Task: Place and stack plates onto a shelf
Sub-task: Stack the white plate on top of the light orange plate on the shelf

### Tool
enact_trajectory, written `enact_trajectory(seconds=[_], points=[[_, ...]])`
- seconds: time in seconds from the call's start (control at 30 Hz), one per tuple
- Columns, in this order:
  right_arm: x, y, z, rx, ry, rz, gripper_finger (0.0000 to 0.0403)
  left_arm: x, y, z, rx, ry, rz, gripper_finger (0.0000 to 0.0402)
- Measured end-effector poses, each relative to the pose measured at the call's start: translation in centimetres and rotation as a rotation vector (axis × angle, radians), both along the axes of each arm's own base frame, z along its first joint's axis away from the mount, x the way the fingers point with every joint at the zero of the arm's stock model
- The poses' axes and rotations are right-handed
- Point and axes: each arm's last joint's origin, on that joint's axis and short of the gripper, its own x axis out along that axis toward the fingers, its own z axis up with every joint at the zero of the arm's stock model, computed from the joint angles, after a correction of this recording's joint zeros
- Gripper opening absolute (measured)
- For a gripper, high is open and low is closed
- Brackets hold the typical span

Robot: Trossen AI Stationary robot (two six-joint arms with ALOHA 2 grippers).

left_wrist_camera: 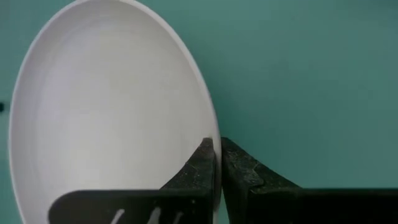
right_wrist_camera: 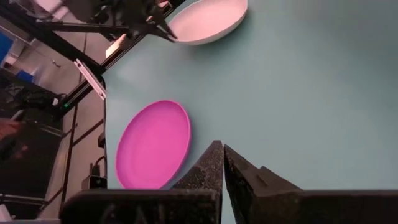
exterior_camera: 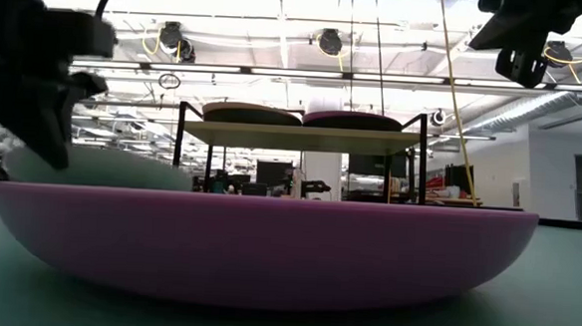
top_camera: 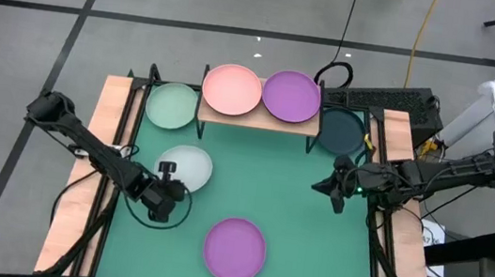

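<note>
The shelf (top_camera: 259, 119) at the table's far edge carries a pink plate (top_camera: 232, 89) and a purple plate (top_camera: 291, 97) side by side. A mint plate (top_camera: 172, 106) lies left of it and a dark plate (top_camera: 341, 131) right of it, both on the green table. A second purple plate (top_camera: 235, 250) lies near the front edge. My left gripper (top_camera: 171, 169) is shut on a pale white plate (top_camera: 192, 166) at centre left. My right gripper (top_camera: 336, 189) hangs shut and empty above the table's right side. My left gripper pinches the white plate's rim (left_wrist_camera: 210, 127) on the plate's near-left side, one finger (left_wrist_camera: 196, 168) over the inside and the other outside. The fingers slant down from the table's near left. I cannot tell whether the plate is clear of the table.
Light-wood strips (top_camera: 105, 140) run along both sides of the table. Bare green surface (top_camera: 271, 179) lies between the white plate and my right gripper. A keyboard and cables (top_camera: 380, 98) sit behind the far right corner.
</note>
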Motion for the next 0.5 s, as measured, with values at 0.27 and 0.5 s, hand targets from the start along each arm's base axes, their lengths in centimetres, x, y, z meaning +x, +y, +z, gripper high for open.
enact_trajectory(seconds=[0.27, 0.5], points=[[0.0, -0.2, 0.0, -0.037, -0.002, -0.035, 0.0, 1.5, -0.9, 3.3, -0.012, -0.06, -0.068, 0.0011], [0.0, -0.2, 0.0, -0.065, -0.005, -0.046, 0.0, 2.3, -1.3, 6.3, 0.01, -0.084, -0.129, 0.0011]])
